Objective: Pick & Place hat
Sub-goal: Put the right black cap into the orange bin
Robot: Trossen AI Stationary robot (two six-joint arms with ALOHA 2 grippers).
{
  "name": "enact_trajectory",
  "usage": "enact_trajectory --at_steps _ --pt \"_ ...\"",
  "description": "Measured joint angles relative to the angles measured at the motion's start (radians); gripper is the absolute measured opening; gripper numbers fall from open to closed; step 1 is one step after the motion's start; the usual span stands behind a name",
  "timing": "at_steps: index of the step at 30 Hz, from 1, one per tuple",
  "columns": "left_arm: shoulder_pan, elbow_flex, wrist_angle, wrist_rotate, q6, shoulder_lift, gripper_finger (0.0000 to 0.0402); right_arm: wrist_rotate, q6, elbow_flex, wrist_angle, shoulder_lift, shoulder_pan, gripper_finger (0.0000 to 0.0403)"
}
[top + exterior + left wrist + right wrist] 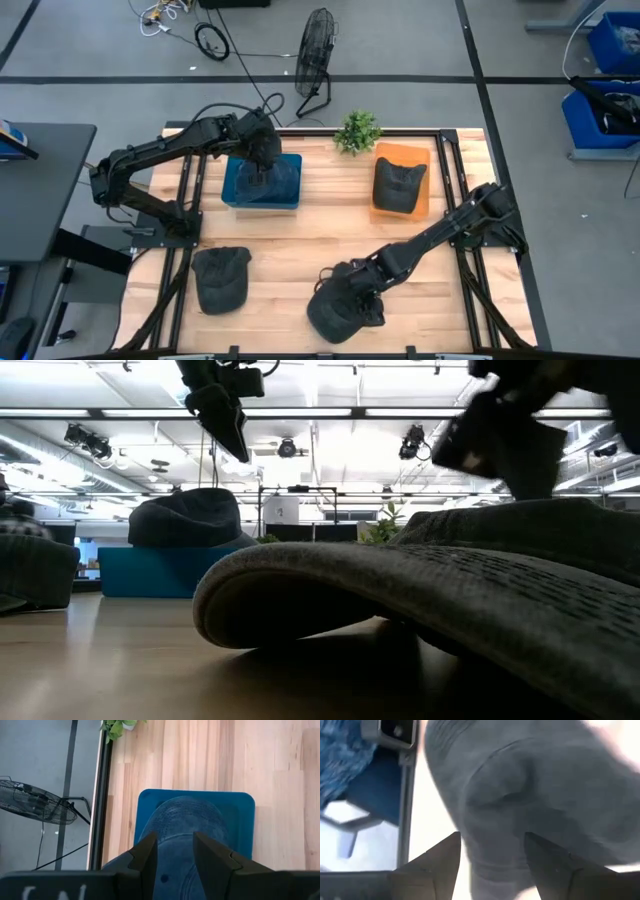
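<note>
The right gripper is low over the dark grey cap at the near edge of the wooden table, its fingers spread with the cap's crown filling the gap between them in the right wrist view; they do not look clamped on the cloth yet. From the low view this cap lies so close to the camera that its curved brim arches just off the wood, with a shadowed gap beneath.

The left gripper hangs above the blue tray at the far left, fingers parted — in its wrist view a blue cap lies in that blue tray below the open fingers, not held. A third cap sits on the orange tray at the far right, and a fourth lies on the table's near left. A small potted plant stands at the far edge.

The cap should handle as light and soft: the knitted-looking crown will likely crumple under a pinch, whereas the brim seems stiffer and keeps its curve. A hold on the crown's ridge or where brim meets crown would probably be surest — the cloth offers friction, so slipping is a small worry, but a shallow pinch of loose fabric might pull free.
</note>
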Motion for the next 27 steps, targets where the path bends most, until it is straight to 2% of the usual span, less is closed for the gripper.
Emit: enact_trajectory --at_steps 5,8,12,14,16,22,27 --pt "0.000 0.000 0.000 0.000 -0.004 0.000 0.0128 -0.053 -0.016 0.000 0.043 0.082 0.017 0.0221" --pt "0.000 0.000 -0.002 0.000 -0.006 0.000 0.0128 -0.006 -0.018 0.000 0.054 0.086 0.016 0.0221" --pt "0.000 0.000 -0.007 0.000 -0.008 0.000 0.0128 0.124 -0.058 0.000 0.033 0.085 0.014 0.0207" --pt "0.000 0.000 -0.007 0.000 -0.007 0.000 0.0128 0.136 -0.073 -0.005 0.033 0.085 0.009 0.0188" --pt "0.000 0.000 -0.008 0.000 -0.007 0.000 0.0128 0.095 -0.076 -0.018 0.046 0.085 0.002 0.0158" --pt "0.000 0.000 -0.009 0.000 -0.006 0.000 0.0128 -0.010 -0.061 -0.034 0.022 0.078 -0.022 0.0021" --pt "0.000 0.001 -0.008 0.000 -0.006 0.000 0.0128 -0.049 -0.020 0.032 -0.208 0.032 -0.060 0.0017"
